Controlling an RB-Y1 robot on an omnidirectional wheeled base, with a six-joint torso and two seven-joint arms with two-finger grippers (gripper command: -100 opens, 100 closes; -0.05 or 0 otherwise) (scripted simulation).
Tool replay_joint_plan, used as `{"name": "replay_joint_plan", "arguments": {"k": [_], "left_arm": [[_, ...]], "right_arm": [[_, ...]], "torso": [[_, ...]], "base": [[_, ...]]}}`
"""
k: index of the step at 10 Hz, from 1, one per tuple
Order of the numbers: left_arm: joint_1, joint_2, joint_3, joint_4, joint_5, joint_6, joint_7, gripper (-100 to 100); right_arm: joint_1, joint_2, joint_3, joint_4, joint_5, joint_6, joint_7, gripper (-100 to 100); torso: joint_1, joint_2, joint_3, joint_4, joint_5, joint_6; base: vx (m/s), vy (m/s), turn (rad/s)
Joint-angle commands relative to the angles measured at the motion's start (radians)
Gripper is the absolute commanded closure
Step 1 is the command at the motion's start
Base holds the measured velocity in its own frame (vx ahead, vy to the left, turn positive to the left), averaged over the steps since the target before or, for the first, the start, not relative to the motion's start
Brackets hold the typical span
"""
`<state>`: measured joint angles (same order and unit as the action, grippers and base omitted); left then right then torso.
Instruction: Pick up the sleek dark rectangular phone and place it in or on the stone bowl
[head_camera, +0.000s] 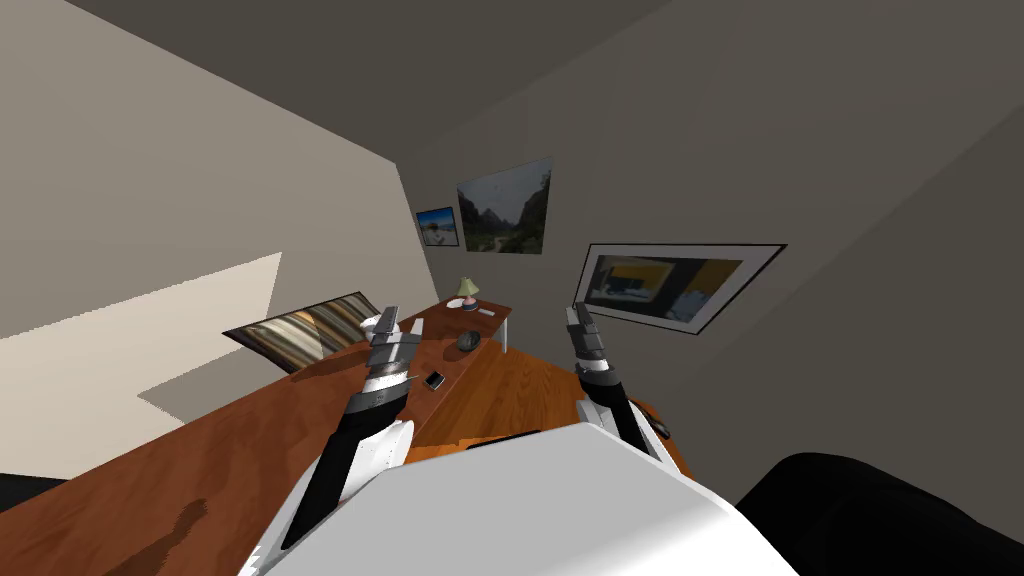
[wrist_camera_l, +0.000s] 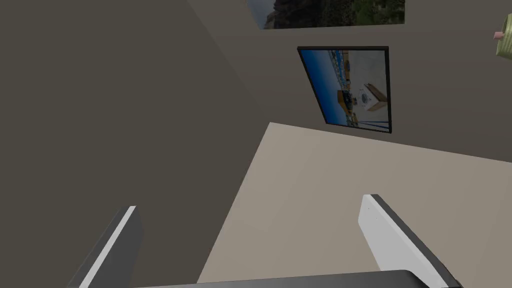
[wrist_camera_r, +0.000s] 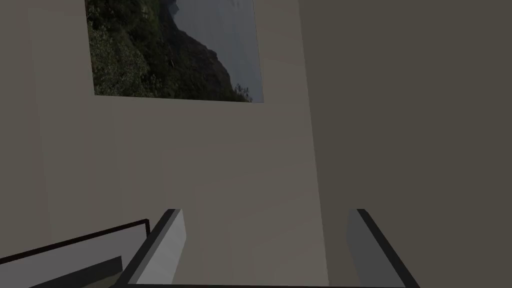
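Note:
In the head view a small dark phone (head_camera: 435, 380) lies flat on the long brown wooden table (head_camera: 200, 470), near its right edge. Farther along the same table sits a dark grey bowl (head_camera: 468, 341), apart from the phone. My left gripper (head_camera: 386, 320) is raised above the table, just left of the phone and higher than it; its fingers (wrist_camera_l: 387, 235) stand wide apart with nothing between them. My right gripper (head_camera: 577, 316) is held up off to the right of the table, and its fingers (wrist_camera_r: 167, 245) are open and empty too.
A small lamp with a green shade (head_camera: 467, 292) stands at the table's far end. A striped picture hangs on the wall left of the table. A small dark object (head_camera: 658, 429) rests on a wooden surface by my right forearm. Wooden floor (head_camera: 500, 390) runs right of the table.

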<state>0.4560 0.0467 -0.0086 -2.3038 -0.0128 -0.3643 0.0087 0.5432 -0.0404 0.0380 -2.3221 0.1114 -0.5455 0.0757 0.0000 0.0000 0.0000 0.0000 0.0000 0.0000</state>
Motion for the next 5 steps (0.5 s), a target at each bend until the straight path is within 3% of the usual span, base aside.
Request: {"name": "replay_joint_plan", "arguments": {"k": [1,5], "left_arm": [[0.001,0.034,-0.002,0.000,0.034,0.025,0.000,-100],[0.005,0.086,-0.008,0.008,0.139,0.111,0.000,-100]], "right_arm": [[0.000,0.000,0.000,0.000,0.000,0.000,0.000,0],[0.000,0.000,0.000,0.000,0.000,0.000,0.000,0]], "torso": [[0.000,0.000,0.000,0.000,0.000,0.000],[-0.003,0.005,0.003,0.001,-0.001,0.000]], "base": [[-0.027,-0.017,-0.092],[-0.063,-0.039,-0.116]]}}
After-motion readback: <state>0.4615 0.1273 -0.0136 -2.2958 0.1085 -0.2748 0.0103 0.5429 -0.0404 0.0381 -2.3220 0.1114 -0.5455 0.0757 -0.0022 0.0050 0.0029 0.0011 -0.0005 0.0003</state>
